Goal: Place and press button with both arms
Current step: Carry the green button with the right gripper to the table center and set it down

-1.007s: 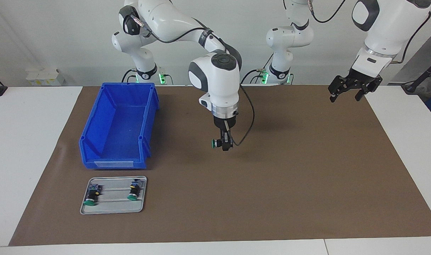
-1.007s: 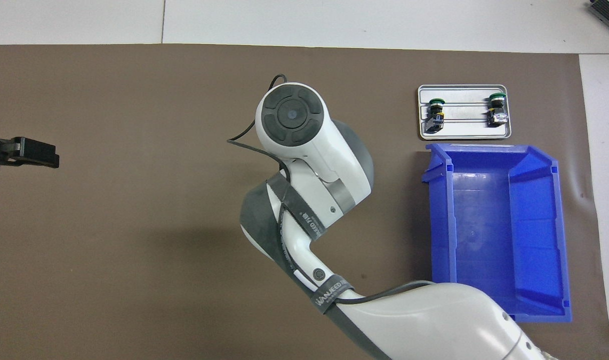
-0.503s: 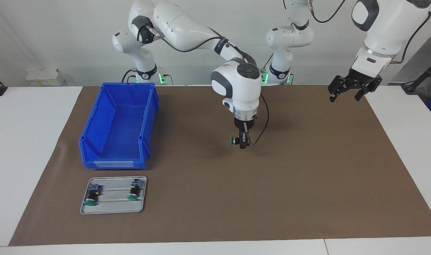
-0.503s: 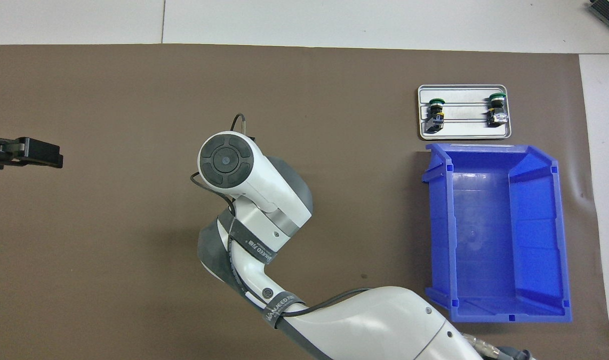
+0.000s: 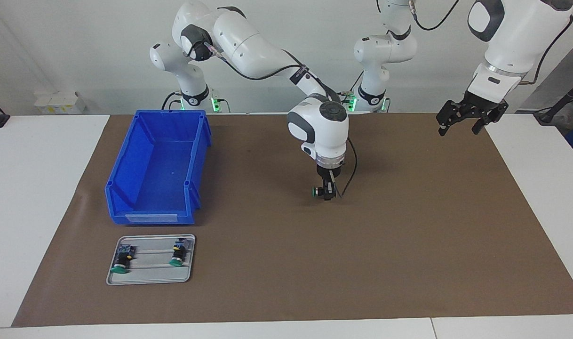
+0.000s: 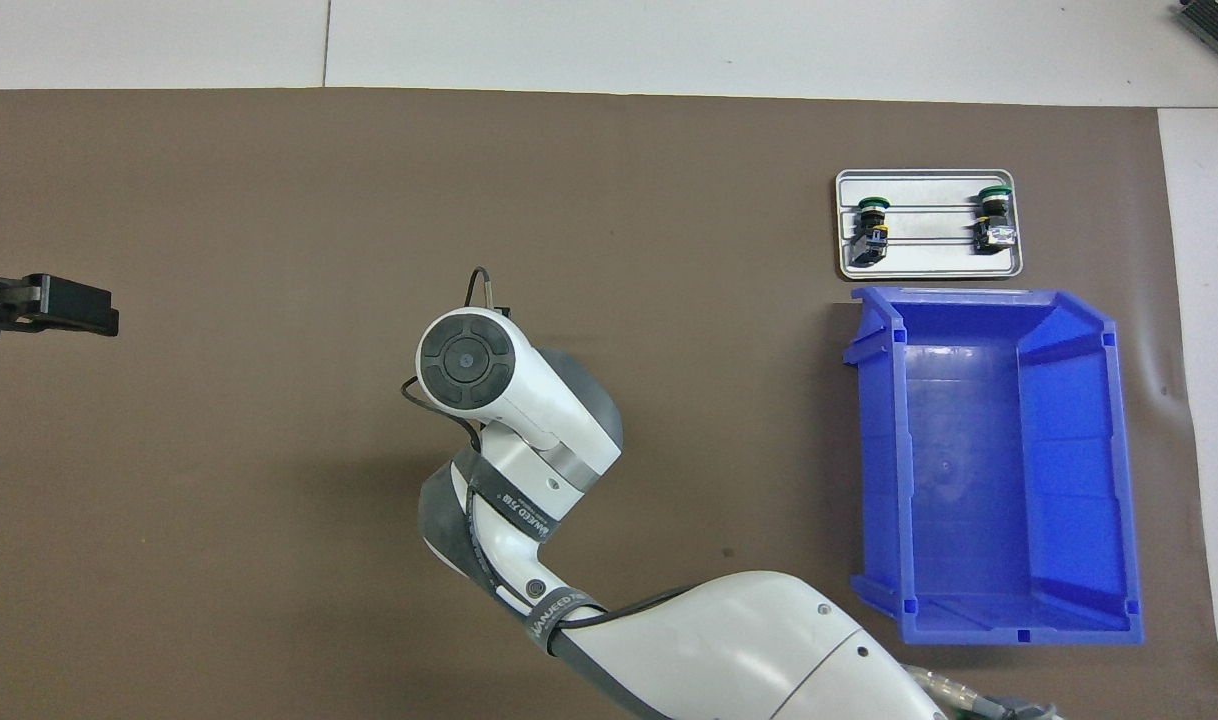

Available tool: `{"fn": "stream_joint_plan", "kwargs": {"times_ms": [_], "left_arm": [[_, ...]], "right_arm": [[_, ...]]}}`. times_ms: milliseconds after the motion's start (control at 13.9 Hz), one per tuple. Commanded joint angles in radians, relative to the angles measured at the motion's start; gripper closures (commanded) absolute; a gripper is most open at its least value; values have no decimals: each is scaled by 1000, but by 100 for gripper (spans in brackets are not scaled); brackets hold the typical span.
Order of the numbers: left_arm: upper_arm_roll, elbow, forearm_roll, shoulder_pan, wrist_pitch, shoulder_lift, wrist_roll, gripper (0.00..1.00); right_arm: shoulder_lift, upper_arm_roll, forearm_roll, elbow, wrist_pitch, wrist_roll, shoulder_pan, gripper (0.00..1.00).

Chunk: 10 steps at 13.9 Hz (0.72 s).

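Observation:
My right gripper (image 5: pixel 328 192) points straight down over the middle of the brown mat and is shut on a button (image 5: pixel 319 191), held sideways with its green cap toward the bin, close above the mat. In the overhead view the right arm's wrist (image 6: pixel 466 361) hides both the gripper and the button. My left gripper (image 5: pixel 470 117) hangs open and empty, high over the mat's edge at the left arm's end; it also shows in the overhead view (image 6: pixel 44 305). Two more green-capped buttons (image 5: pixel 121 260) (image 5: pixel 177 253) lie on a grey tray (image 5: pixel 150 275).
An empty blue bin (image 5: pixel 158 165) stands on the mat toward the right arm's end, with the grey tray (image 6: pixel 929 262) just farther from the robots than it. White tabletop borders the brown mat (image 5: pixel 409 245).
The right arm has carried the button from beside the bin toward the mat's middle and lowered it closer to the mat. The left arm has stayed still.

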Motion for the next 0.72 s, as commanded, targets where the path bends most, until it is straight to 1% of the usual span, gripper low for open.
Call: {"fn": "stream_joint_plan", "kwargs": {"times_ms": [0, 72, 144, 216, 288, 359, 431, 647], "left_arm": [[-2, -31, 14, 3, 17, -30, -1, 0], [-2, -31, 14, 3, 16, -30, 4, 0], [-2, -33, 14, 2, 11, -31, -1, 0], [-3, -33, 14, 0, 8, -31, -2, 0], [-3, -33, 14, 0, 6, -31, -1, 0], [-3, -33, 14, 2, 11, -31, 1, 0], [-3, -36, 14, 2, 17, -31, 4, 0], [-5, -34, 14, -12, 34, -30, 1, 0]], "right_arm": [[-91, 8, 17, -172, 100, -30, 3, 100], [-96, 9, 17, -188, 115, -30, 3, 100], [-97, 11, 19, -186, 109, -32, 1, 98], [-96, 11, 20, -185, 111, -30, 1, 53], [-96, 19, 20, -177, 102, -32, 1, 45], [-97, 22, 20, -173, 96, -30, 1, 13], [-99, 25, 22, -173, 94, -32, 0, 3], [-143, 25, 23, -177, 82, -45, -20, 2]]}}
